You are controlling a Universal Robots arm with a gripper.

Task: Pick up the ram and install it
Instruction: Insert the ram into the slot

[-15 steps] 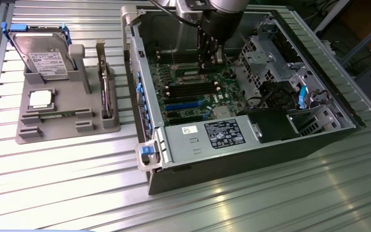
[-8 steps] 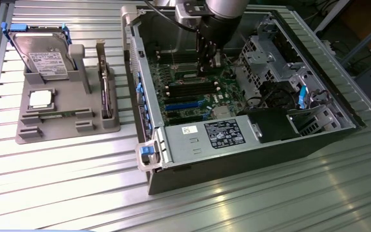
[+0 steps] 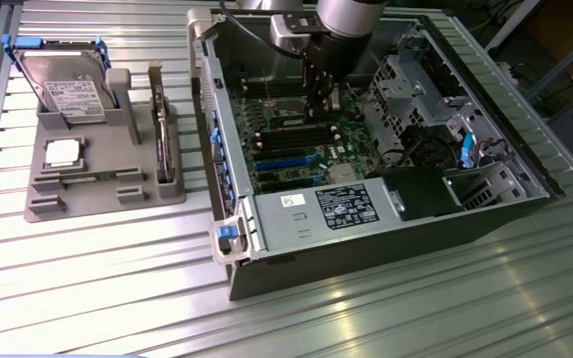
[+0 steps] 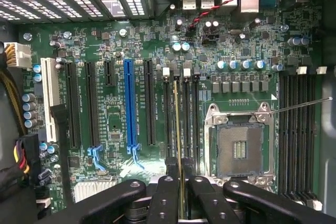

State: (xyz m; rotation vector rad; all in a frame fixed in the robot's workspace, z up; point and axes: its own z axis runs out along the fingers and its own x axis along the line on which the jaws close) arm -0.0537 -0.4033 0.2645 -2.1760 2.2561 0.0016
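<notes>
Ram (image 4: 180, 145): clamped between my two fingers (image 4: 166, 187), seen edge-on from the wrist as a thin pale line running straight out from the pincer (image 4: 181, 174). Pincer closed on it, pads on either flat face, grip near the middle of the stick.

Position: I am inside the open computer case (image 3: 297, 224), hanging over the motherboard (image 4: 113, 124). In the exterior view the pincer (image 3: 324, 97) stands well down among the components.

Key relation: the ram's long axis runs parallel to the bank of black memory slots (image 4: 187, 124), which lie directly beyond my fingertips. The edge of the stick falls over the narrow gap between two neighbouring slots, or onto one of them; I cannot tell which. Nor can I tell whether its lower edge touches a slot or hangs just above.

Neighbours: the empty processor socket (image 4: 240, 148) sits just to one side of the held stick, the long expansion slots to the other.

Judgement: pick-up done, stick aligned lengthwise with its slot, seating not confirmed.
</notes>
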